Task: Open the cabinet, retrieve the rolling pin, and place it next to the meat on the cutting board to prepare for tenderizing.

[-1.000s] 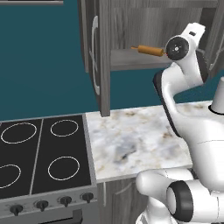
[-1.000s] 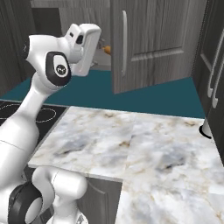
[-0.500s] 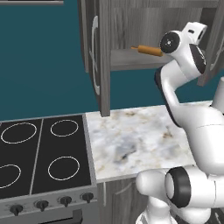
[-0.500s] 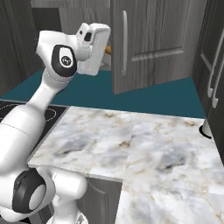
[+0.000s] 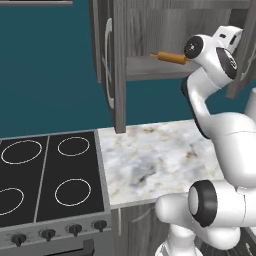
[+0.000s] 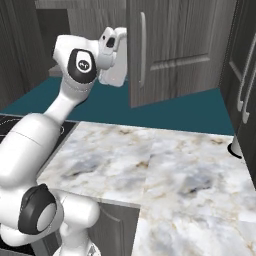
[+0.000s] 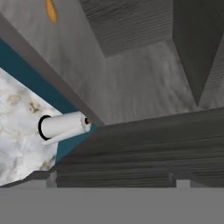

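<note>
Rolling pin lying on cabinet shelf.

Grey cabinet shelf, rolling pin tip (orange) at top, white roll over marble counter

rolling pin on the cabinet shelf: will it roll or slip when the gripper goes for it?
Likely to roll: the rolling pin is a round cylinder lying on its side on the flat shelf of the cabinet, so a sideways nudge could send it off. It looks like rigid wood, so no flex. Its smooth surface may slip in a light pinch.

Cabinet matt woodgrain; counter glossy marble.
</note>
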